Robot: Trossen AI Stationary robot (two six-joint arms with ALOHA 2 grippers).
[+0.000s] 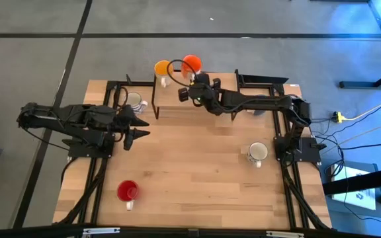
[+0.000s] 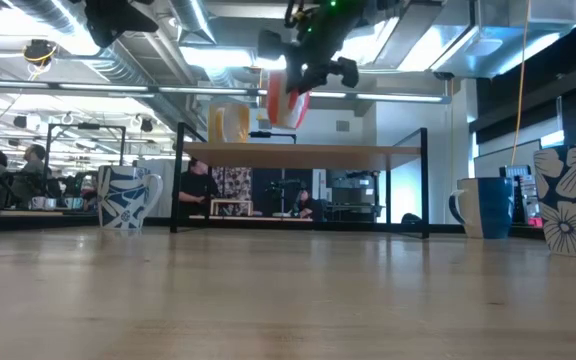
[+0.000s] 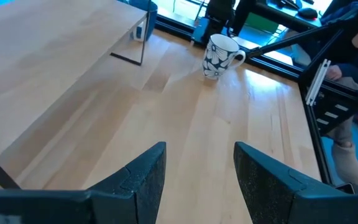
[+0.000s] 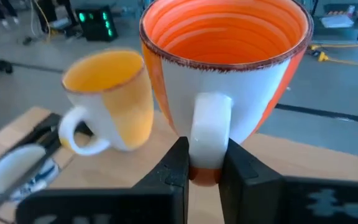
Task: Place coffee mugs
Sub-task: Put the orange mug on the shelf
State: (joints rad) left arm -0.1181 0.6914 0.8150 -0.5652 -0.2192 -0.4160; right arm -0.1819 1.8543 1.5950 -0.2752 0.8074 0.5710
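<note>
Both arms are dark, jointed black metal with black cables trailing along their links. The left gripper (image 3: pixel 196 180) has two broad, matte black fingers with tapered tips; the right gripper (image 4: pixel 203 163) has narrower black fingers.

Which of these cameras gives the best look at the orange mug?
The right wrist view: the orange mug fills the picture, with the right gripper shut on its white handle, beside the yellow mug. The high view shows it small at the shelf's far edge; the low view shows it held aloft. The left wrist view misses it.
</note>
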